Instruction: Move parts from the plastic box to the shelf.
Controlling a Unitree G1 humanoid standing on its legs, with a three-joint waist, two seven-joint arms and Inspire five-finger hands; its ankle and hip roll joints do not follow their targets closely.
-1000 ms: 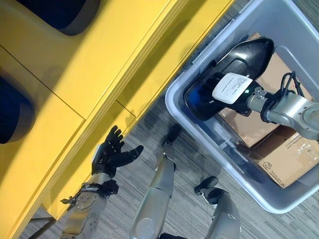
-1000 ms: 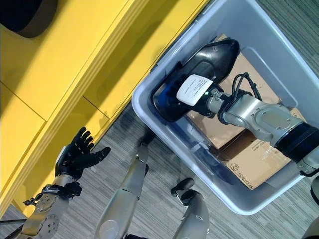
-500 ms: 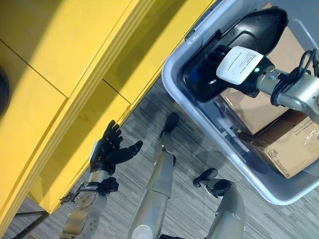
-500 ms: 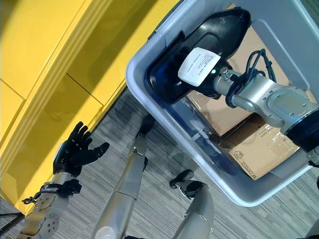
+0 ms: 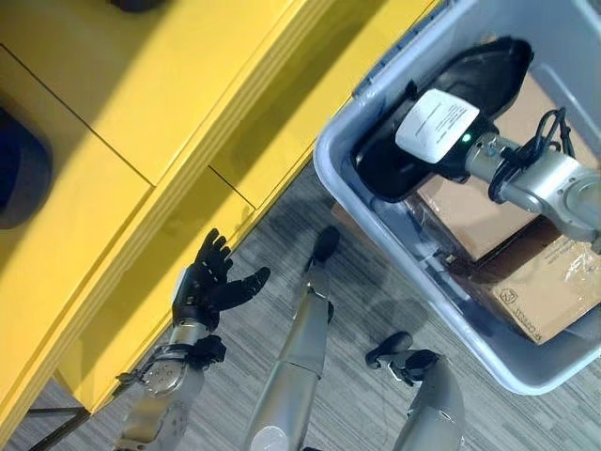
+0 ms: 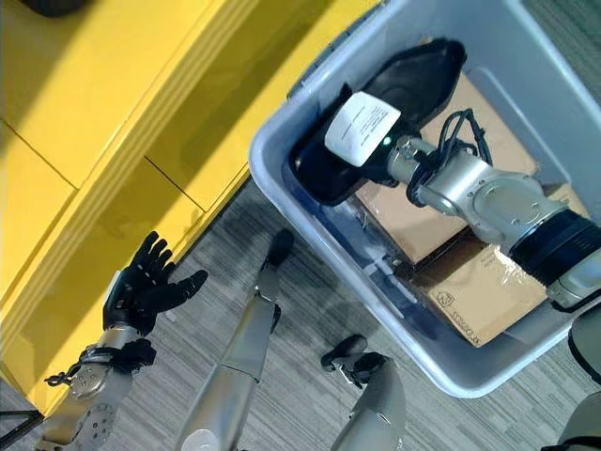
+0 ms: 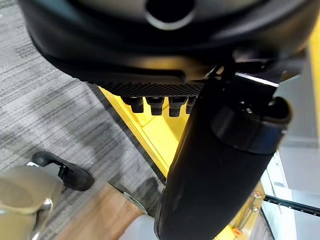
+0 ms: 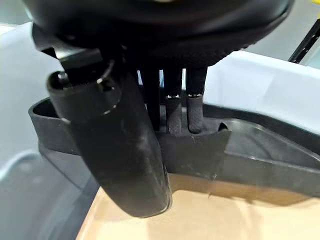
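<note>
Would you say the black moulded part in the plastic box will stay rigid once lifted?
Probably: the black part looks like a thin hollow shell, so stiff and light. Its glossy surface may slip in the right hand, and gripped at one edge it may tilt.

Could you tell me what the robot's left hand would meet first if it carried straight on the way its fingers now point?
Probably the yellow shelf. The left hand is open beside it, fingers aimed towards its lower edge, nothing between; depth is unclear, so it might pass just below the edge.
</note>
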